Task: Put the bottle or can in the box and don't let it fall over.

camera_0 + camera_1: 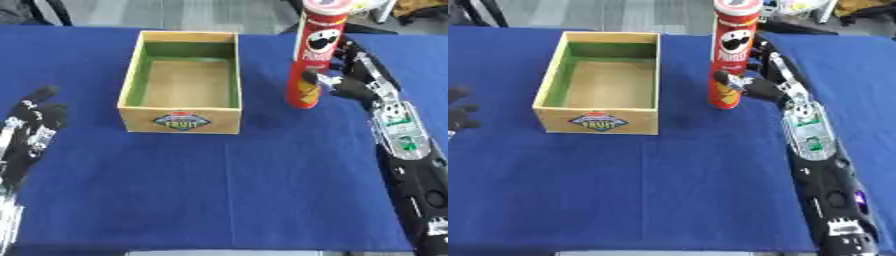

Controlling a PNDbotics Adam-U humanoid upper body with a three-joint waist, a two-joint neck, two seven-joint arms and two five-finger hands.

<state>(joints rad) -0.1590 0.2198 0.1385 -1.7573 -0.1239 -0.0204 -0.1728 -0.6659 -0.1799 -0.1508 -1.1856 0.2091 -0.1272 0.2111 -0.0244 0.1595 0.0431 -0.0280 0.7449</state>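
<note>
The right hand (765, 86) has its fingers open around the upright red can (313, 55), just right of the wooden box (182, 80), while the left hand (31, 122) rests with relaxed fingers.

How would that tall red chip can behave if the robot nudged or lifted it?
The red chip can stands tall and narrow on the blue cloth, so a high nudge would probably tip it. Being round, it would likely roll once down. The right hand is at its lower half, which may keep it steadier.

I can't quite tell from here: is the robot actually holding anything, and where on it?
The right hand is open round the tall red can at its lower part. The left hand holds nothing.
</note>
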